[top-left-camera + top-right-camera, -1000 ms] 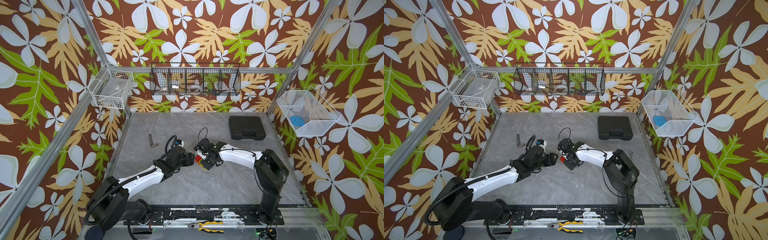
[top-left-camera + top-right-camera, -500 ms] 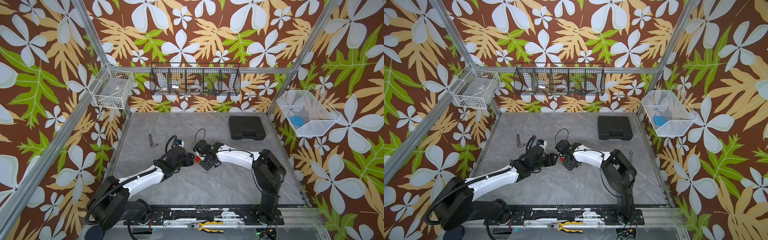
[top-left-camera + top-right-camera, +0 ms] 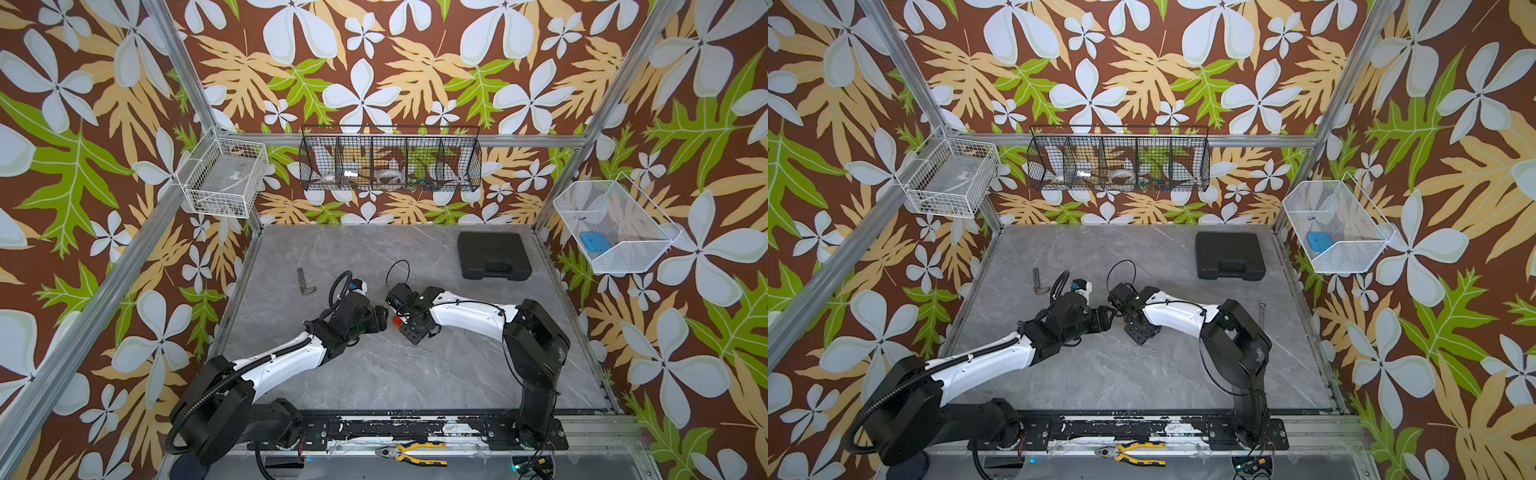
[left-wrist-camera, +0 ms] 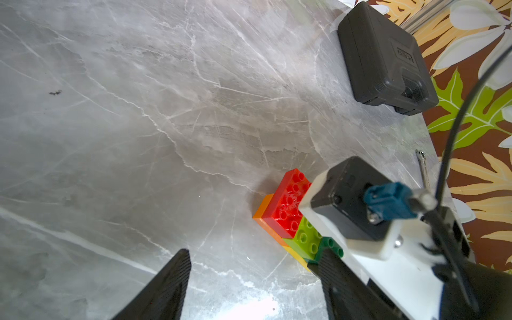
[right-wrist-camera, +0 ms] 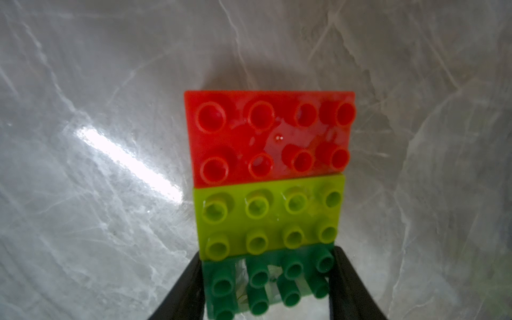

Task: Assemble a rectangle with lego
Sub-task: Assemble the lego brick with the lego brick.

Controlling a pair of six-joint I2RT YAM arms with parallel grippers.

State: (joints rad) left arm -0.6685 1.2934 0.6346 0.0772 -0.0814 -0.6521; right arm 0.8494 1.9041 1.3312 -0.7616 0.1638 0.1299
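Your grey marble-patterned tabletop (image 3: 374, 374)
You have a black plastic case (image 3: 493, 254) far right, a bent metal key (image 3: 305, 283) far left, a red-lime-green studded brick rectangle (image 4: 289, 206) mid-table, a slim metal tool (image 3: 1261, 311) at the right edge.

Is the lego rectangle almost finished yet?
Nearly. Done: the rectangle looks whole: red, lime, dark green bricks joined over orange and yellow. In hand: the right gripper clamps its dark green end. The left gripper is open, empty. Left: probably just letting go.

Red-lime-green rectangle (image 5: 268, 205), grey-veined table (image 5: 83, 83)
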